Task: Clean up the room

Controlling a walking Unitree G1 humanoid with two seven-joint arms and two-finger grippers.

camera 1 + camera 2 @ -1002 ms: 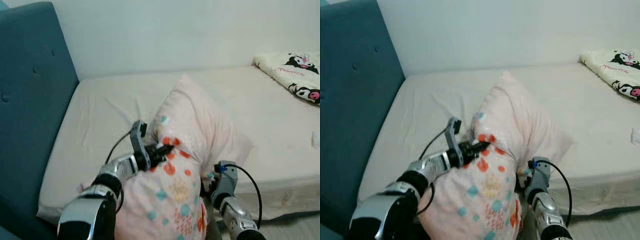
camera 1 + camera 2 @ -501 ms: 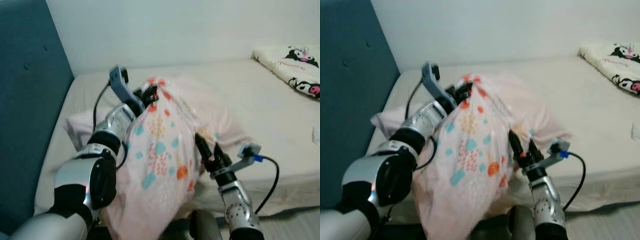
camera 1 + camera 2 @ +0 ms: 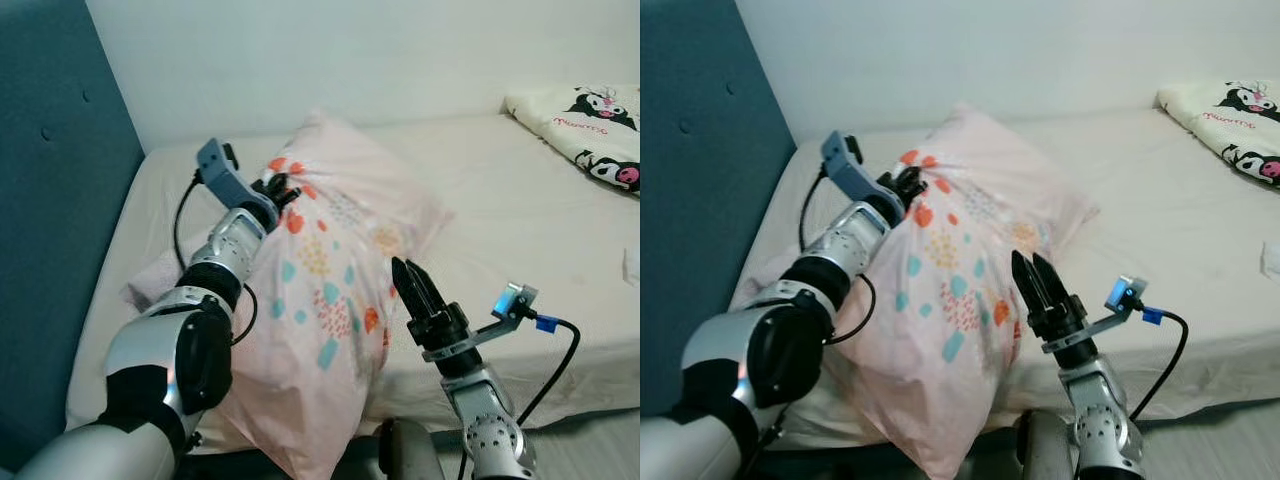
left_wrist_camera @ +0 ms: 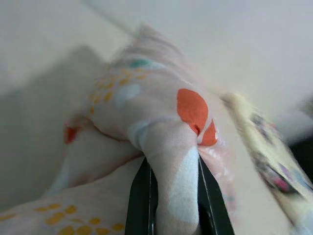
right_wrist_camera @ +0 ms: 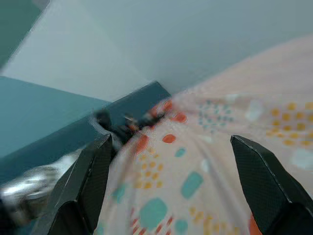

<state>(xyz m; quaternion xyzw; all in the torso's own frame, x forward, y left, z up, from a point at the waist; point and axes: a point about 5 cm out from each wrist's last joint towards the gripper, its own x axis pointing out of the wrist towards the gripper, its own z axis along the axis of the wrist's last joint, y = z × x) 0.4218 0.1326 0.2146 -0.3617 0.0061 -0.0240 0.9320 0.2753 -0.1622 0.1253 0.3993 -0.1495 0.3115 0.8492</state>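
A pink pillow (image 3: 340,250) with orange, teal and yellow dots lies on the bed (image 3: 520,200), its near end hanging over the front edge. My left gripper (image 3: 281,190) is shut on a bunched fold of the pillow's upper left side; the left wrist view has that fold (image 4: 171,142) pinched between the two black fingers. My right gripper (image 3: 410,285) stands open just off the pillow's right edge, fingers pointing up and holding nothing. In the right wrist view the patterned pillow (image 5: 220,147) lies beyond the spread fingers.
A teal padded headboard (image 3: 50,230) rises at the left, with a white wall behind the bed. A cream blanket (image 3: 590,140) with cartoon prints sits at the far right. A small white item (image 3: 632,268) lies at the right edge. Grey floor (image 3: 600,455) shows by the bed's front.
The left gripper has swung the pillow up from the bed's front edge and laid it back towards the headboard. The right gripper has come out from under the pillow, open. The camera shifted too.
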